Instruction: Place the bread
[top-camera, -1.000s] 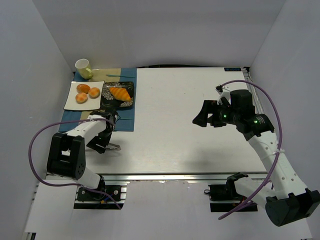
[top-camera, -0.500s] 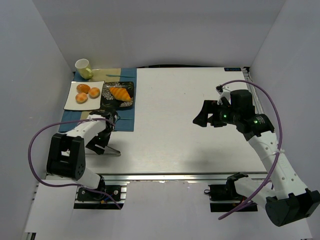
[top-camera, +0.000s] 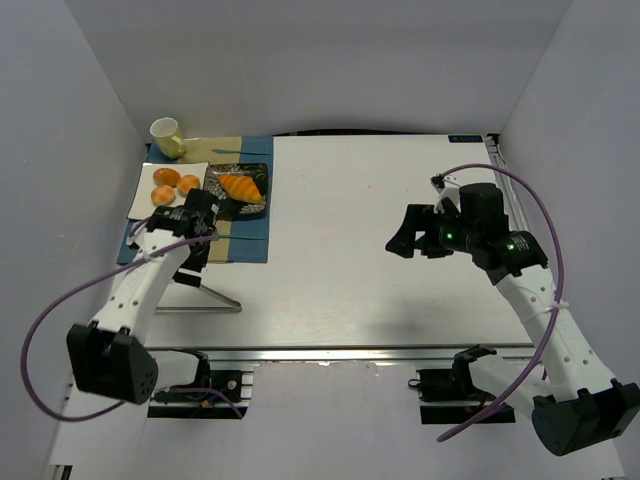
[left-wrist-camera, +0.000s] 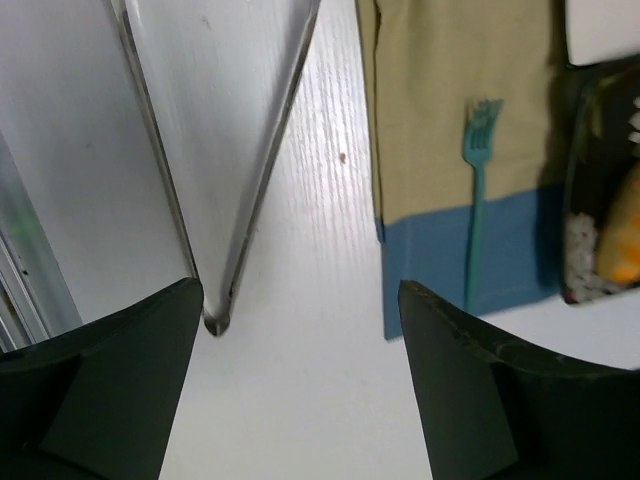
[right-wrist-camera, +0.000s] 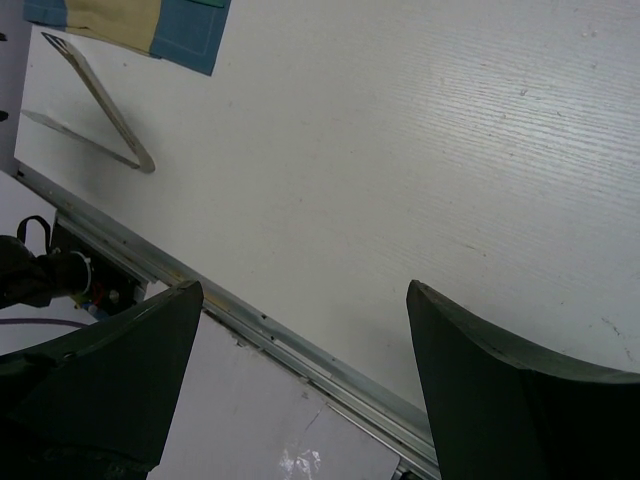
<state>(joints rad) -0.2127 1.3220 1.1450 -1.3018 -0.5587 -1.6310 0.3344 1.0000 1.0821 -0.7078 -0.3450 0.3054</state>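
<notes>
Left end effector (left-wrist-camera: 300, 290), spread and empty by the metal tongs on the table's left side, would come down clear of the bread (top-camera: 240, 185) on its dark plate (top-camera: 258, 207) if lowered now.

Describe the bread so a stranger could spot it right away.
At the far left corner of the table lies a blue mat. On it, a dark patterned dish sits right of a white plate, and the bread lies in that dish. It is long, ridged and tapered, unlike the round buns on the plate.
</notes>
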